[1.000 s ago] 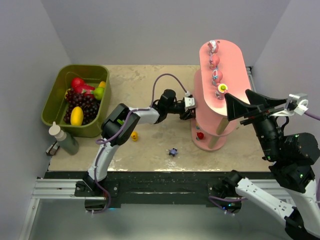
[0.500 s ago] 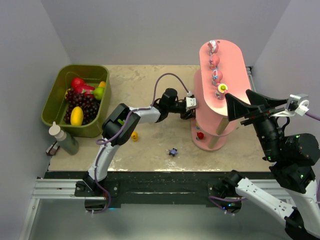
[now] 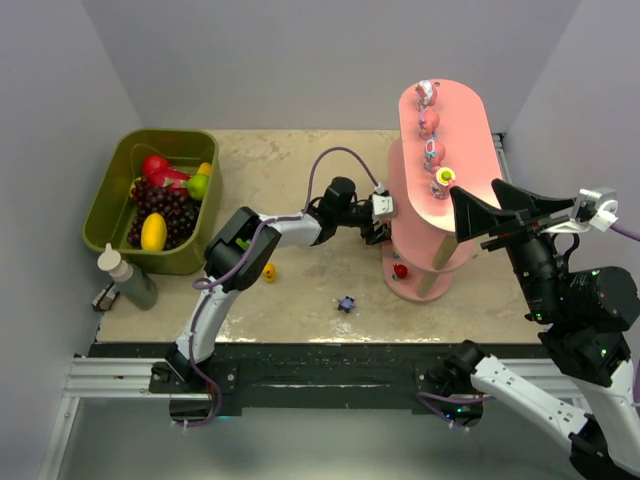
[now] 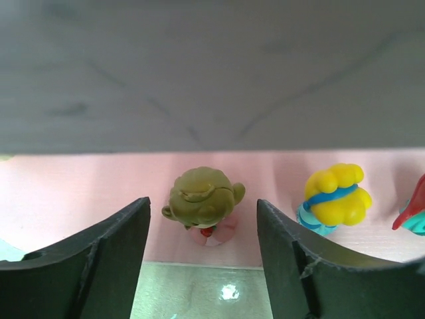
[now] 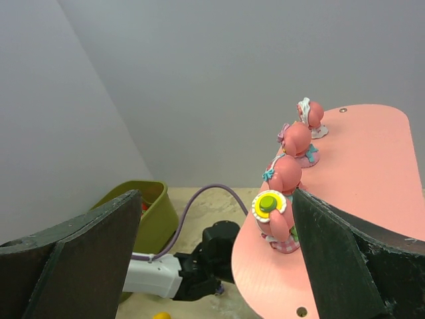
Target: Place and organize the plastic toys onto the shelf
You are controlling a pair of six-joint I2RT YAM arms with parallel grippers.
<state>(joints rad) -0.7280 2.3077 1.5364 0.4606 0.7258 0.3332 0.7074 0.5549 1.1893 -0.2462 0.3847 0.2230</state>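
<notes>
The pink three-tier shelf (image 3: 470, 120) stands at the right. Several pink figurines (image 3: 433, 150) line its top board, also in the right wrist view (image 5: 285, 176). My left gripper (image 3: 385, 213) is open at the bottom tier. In its wrist view the gripper (image 4: 202, 262) stands with its jaws on either side of an olive-headed figurine (image 4: 202, 199) without touching it. A yellow-haired figurine (image 4: 332, 196) stands beside it. A red toy (image 3: 400, 270) is on the bottom tier. A yellow toy (image 3: 268, 271) and a dark purple toy (image 3: 346, 303) lie on the table. My right gripper (image 3: 462, 215) hangs open and empty above the shelf, as its wrist view (image 5: 216, 219) shows.
An olive-green bin (image 3: 115, 215) with fake fruit sits at the far left, with a bottle (image 3: 128, 278) in front of it. The underside of the upper board (image 4: 199, 66) is close above my left gripper. Walls enclose the table on three sides.
My left gripper has opened wider at the shelf's bottom tier. The right arm has not moved.
</notes>
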